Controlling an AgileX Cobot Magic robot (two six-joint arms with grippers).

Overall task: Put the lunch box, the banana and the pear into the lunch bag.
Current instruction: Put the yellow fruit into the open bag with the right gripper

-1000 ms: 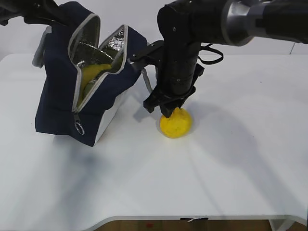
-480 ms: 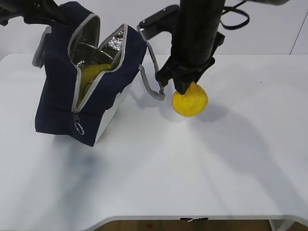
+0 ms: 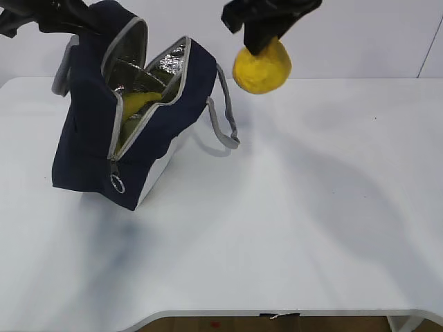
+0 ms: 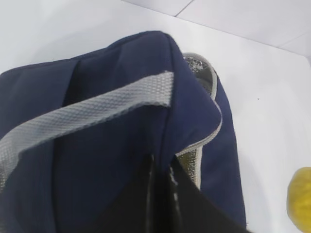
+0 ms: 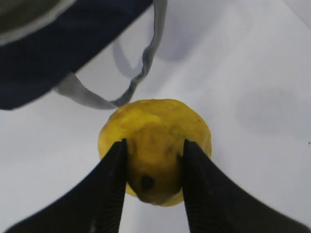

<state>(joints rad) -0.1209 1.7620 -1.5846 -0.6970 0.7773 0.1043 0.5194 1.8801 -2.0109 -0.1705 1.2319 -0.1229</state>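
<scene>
The navy lunch bag [image 3: 90, 131] stands tilted at the left of the table, its zipper open and silver lining showing. The yellow banana [image 3: 138, 104] lies inside the opening. My left gripper [image 4: 160, 167] is shut on the bag's top edge beside the grey strap [image 4: 87, 116] and holds it up. My right gripper [image 5: 153, 148] is shut on the yellow pear [image 5: 155, 141], which hangs high above the table to the right of the bag [image 3: 261, 63]. The pear's edge shows in the left wrist view [image 4: 301, 199]. The lunch box is not visible.
The white table [image 3: 291, 221] stretches to the right and front of the bag. A grey strap handle [image 3: 225, 114] hangs off the bag's right side toward the pear. The table's front edge [image 3: 277, 312] runs along the bottom.
My right gripper has lifted the pear off the table and carried it up and slightly back. The bag has shifted a little; the left gripper still holds its top.
</scene>
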